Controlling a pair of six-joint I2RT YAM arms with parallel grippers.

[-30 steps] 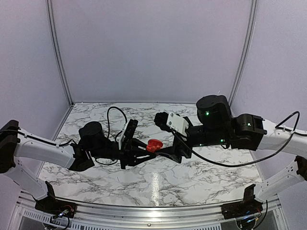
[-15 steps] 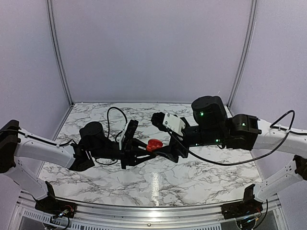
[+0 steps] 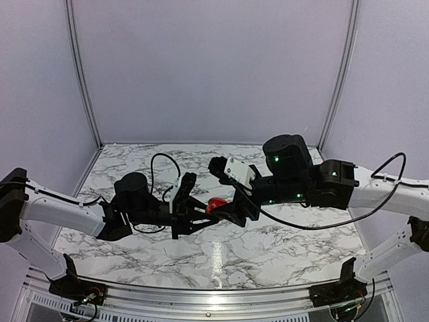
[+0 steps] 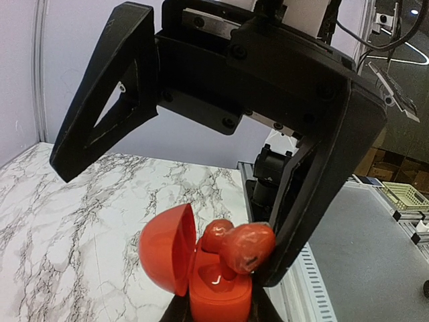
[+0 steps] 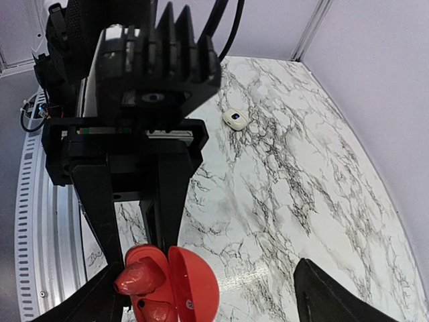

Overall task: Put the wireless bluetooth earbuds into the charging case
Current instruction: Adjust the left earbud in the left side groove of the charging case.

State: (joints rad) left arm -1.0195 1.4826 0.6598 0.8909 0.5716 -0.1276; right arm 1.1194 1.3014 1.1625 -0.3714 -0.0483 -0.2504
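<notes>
My left gripper [image 4: 218, 312] is shut on the base of the red charging case [image 4: 220, 295], held up off the table with its round lid [image 4: 166, 247] swung open to the back. One red earbud [image 4: 216, 233] sits in the far pocket. A second earbud [image 4: 249, 247] lies tilted over the near pocket, pressed against one black finger [image 4: 315, 201] of my right gripper. In the right wrist view the right gripper [image 5: 213, 302] stands wide open astride the case [image 5: 191, 292], the tilted earbud [image 5: 137, 276] beside its left finger. From above, both grippers meet at the case [image 3: 214, 204].
A small white object with a dark spot [image 5: 235, 119] lies on the marble table [image 3: 268, 248] behind the left arm. Pale walls close the table at the back and sides. A metal rail [image 3: 214, 295] runs along the near edge.
The right arm has moved left, closing in on the case. The left gripper has edged slightly right with the case still in it.
</notes>
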